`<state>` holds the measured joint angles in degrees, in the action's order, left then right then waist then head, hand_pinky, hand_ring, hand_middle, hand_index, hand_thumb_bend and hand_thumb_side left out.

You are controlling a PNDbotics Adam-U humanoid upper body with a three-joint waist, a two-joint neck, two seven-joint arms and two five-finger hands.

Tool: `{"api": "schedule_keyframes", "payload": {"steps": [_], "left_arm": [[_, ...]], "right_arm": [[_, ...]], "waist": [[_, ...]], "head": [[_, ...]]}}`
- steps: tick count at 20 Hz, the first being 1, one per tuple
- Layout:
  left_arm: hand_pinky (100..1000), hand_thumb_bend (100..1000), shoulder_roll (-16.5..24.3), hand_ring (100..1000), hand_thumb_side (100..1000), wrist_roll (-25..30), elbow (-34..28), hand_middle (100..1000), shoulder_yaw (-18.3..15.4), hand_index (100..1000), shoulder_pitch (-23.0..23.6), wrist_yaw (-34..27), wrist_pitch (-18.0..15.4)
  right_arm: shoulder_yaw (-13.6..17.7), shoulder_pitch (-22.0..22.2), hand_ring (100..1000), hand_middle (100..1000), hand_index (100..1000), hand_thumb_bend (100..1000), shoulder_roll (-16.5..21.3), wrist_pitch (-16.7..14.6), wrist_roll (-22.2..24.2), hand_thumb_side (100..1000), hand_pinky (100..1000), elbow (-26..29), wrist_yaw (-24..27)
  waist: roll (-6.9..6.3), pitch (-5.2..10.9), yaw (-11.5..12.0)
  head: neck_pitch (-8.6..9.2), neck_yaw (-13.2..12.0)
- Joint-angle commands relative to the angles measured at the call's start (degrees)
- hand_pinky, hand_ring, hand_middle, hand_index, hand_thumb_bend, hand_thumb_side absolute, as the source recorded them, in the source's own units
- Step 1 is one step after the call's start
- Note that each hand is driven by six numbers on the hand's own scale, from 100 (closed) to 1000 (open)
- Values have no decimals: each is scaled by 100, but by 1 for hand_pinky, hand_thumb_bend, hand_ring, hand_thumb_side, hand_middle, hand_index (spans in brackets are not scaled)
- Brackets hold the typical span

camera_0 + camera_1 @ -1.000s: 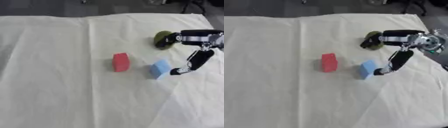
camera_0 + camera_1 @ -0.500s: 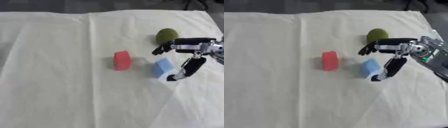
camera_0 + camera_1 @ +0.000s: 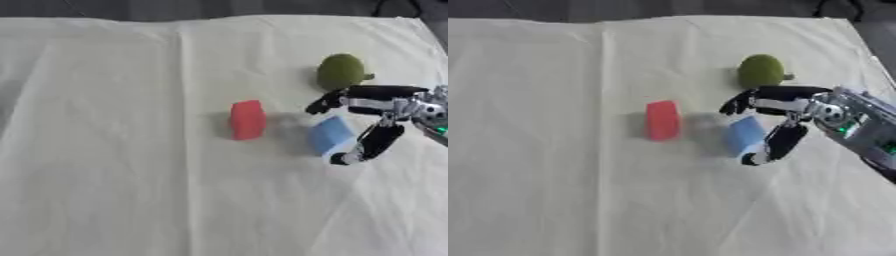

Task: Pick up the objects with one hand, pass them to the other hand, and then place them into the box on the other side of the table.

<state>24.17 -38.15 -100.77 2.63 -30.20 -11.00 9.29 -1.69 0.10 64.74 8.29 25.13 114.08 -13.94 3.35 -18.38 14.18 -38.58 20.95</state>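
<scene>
Your right hand is spread open around the small light-blue rectangular block, gripping nothing; red block nearby.

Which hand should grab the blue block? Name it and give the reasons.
The right hand. It is already at the blue block, with its fingers reaching above the block and its thumb along the block's right side, spread open. The left hand shows in neither view.
</scene>
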Motion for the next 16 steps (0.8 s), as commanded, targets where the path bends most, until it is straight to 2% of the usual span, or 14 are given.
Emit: {"api": "schedule_keyframes", "payload": {"steps": [1, 9, 16], "left_arm": [[701, 191, 173, 665, 696, -4, -101, 680, -59, 753, -39, -19, 10], [702, 187, 202, 666, 697, -20, -118, 680, -63, 753, -64, -25, 18], [702, 186, 226, 667, 698, -28, -130, 679, -63, 753, -60, -39, 24]], "right_arm": [[146, 11, 887, 844, 920, 445, 100, 124, -34, 109, 933, 51, -171], [281, 116, 874, 834, 904, 375, 43, 333, 52, 100, 945, 50, -400], [345, 170, 860, 824, 891, 360, -10, 382, 244, 100, 951, -28, -645]], "waist": [[-84, 0, 5], [-57, -93, 45], [-34, -120, 55]], "head": [[117, 26], [243, 66], [270, 90]]}}
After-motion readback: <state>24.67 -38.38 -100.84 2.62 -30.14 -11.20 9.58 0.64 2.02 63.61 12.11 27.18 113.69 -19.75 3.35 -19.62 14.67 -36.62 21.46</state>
